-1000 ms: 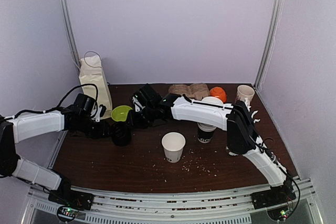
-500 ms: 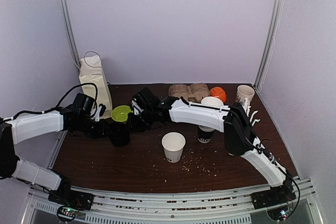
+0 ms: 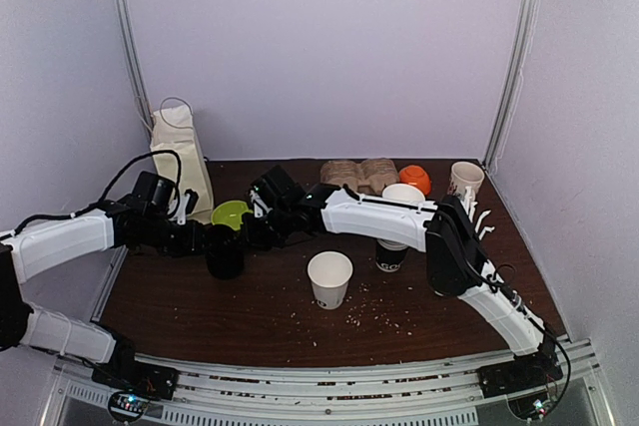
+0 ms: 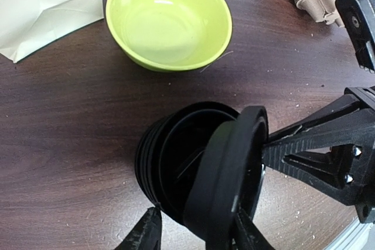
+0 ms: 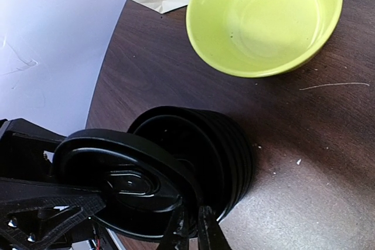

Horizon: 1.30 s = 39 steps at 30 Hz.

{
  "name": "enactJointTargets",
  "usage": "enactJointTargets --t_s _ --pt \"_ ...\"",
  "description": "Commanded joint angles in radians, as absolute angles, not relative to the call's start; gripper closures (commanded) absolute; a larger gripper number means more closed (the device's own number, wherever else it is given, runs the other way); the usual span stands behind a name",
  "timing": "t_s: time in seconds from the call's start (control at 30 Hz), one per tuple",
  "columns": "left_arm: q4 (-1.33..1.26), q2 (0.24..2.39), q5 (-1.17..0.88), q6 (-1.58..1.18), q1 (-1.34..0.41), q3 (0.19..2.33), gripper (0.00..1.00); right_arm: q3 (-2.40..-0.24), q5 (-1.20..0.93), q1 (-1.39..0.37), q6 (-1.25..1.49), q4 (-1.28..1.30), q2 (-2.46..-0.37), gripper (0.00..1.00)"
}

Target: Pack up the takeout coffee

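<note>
A short black stack of lids point(image 3: 226, 251) stands on the table left of centre. My left gripper point(image 3: 205, 241) comes in from the left, part open at the edge of the top lid. My right gripper point(image 3: 257, 230) comes in from the right and is shut on the rim of the top lid point(image 5: 126, 182), which is tilted up off the stack point(image 4: 231, 168). A single white paper cup point(image 3: 329, 278) with black print near its base stands lidless and open in the middle, apart from both grippers.
A lime green bowl point(image 3: 232, 213) sits just behind the lids. A paper bag point(image 3: 180, 162) stands at the back left. A cardboard cup carrier point(image 3: 361, 173), an orange object point(image 3: 415, 179), another cup point(image 3: 466, 180) and a stack of white cups point(image 3: 397, 226) are to the right. Crumbs lie in front.
My left gripper has risen slightly. My right gripper has stayed at the stack.
</note>
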State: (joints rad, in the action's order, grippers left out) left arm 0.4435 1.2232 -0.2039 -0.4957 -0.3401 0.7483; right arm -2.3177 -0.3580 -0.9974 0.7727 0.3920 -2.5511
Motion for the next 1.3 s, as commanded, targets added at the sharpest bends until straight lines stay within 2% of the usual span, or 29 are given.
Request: enactJointTargets --t_s 0.0,0.13,0.27,0.53,0.73,0.87,1.27 --pt "0.463 1.208 -0.190 -0.476 -0.338 0.775 0.58 -2.305 -0.377 -1.004 0.788 0.355 -2.492 0.96" --pt "0.463 1.202 -0.185 -0.478 -0.339 0.772 0.55 -2.288 -0.376 -1.005 0.791 0.344 -2.477 1.00" --pt "0.471 1.195 -0.182 -0.477 -0.339 0.777 0.50 -2.285 -0.373 -1.006 0.790 0.347 -2.469 1.00" --pt "0.474 1.184 -0.169 -0.480 -0.338 0.784 0.48 -2.273 -0.368 -1.006 0.784 0.349 -2.451 1.00" --pt "0.474 1.177 -0.128 -0.497 -0.339 0.795 0.46 -2.212 -0.356 -1.004 0.776 0.313 -2.399 0.77" --pt "0.469 1.199 -0.123 -0.500 -0.339 0.804 0.46 -2.206 -0.330 -1.000 0.757 0.334 -2.389 0.68" --pt "0.411 1.241 -0.149 -0.502 -0.339 0.779 0.52 -2.267 -0.364 -0.979 0.792 0.362 -2.465 0.67"
